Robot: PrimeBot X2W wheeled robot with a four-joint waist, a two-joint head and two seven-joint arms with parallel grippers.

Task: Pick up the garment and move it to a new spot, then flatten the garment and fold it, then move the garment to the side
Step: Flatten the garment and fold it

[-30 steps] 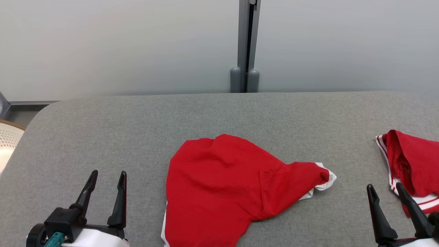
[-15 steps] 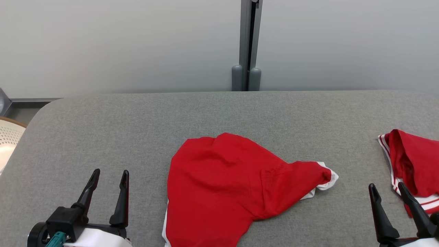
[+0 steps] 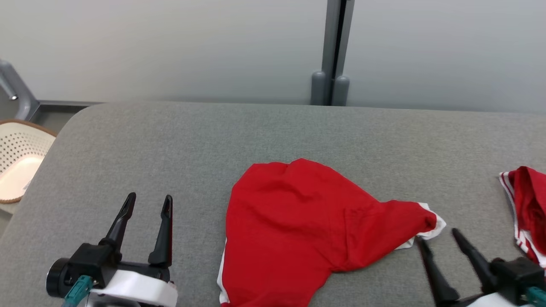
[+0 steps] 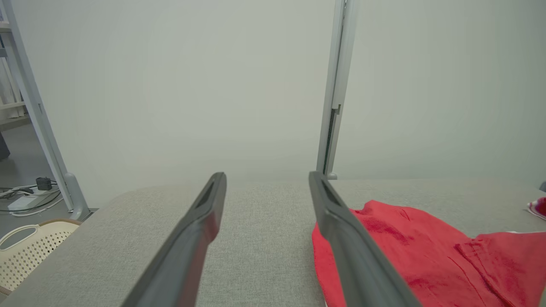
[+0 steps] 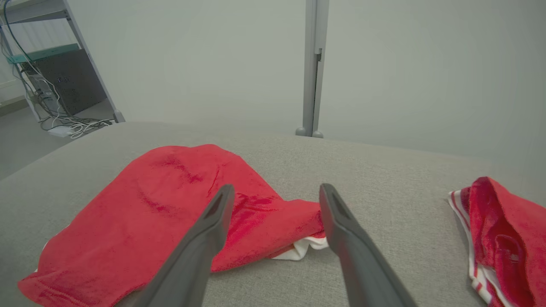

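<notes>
- Garment [image 3: 298,230], red with white trim, lies crumpled on the grey table [image 3: 170,140] between the two pairs of fingers. Its white-edged corner sits just ahead of the tips of the right gripper [image 3: 438,236], and its bulk lies off the inner side of the left gripper [image 3: 150,197].
- Step in hand, as I judge it: the first pick-up, not yet begun, with no cloth lifted.
- The next move likely calls for the right fingers to pass that corner and go to the garment's near edge, while the left fingers stay off to the left, clear of the cloth.
- Left fingers are spread wide, empty and clear of the cloth.
- Right fingers are spread wide and hold nothing. Their tips are just beside the trim, and no contact is apparent.
- A second red garment [image 3: 527,200] lies off the outer side of the right fingers and is best left alone.
</notes>
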